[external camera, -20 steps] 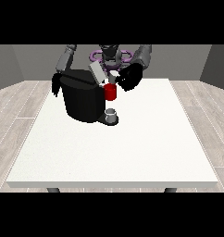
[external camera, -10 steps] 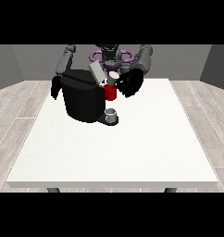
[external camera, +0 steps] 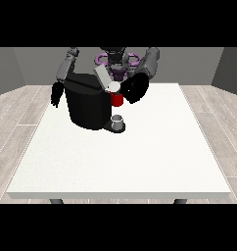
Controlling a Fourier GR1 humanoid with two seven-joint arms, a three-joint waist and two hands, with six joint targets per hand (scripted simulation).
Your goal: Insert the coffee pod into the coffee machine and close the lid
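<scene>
The black coffee machine (external camera: 88,105) stands at the table's back left, its grey lid (external camera: 102,77) tilted up. A red thing at the machine (external camera: 117,100) sits at its front right, with a pale grey round thing (external camera: 113,87) right on top of it. The black hand at the view's right (external camera: 135,89) is close beside that round thing, just right of the machine's top. Whether it touches or holds it does not show. The hand at the view's left (external camera: 57,94) hangs by the machine's left side. Another small grey thing (external camera: 118,120) rests on the machine's base.
The white table (external camera: 140,157) spreads wide in front of and to the right of the machine. Its front edge is near the view's bottom. The robot's torso rises behind the machine.
The hand at the view's right has come slightly down and leftward, closer to the machine's top. The other hand has come slightly down and leftward. The machine and its lid look unchanged.
</scene>
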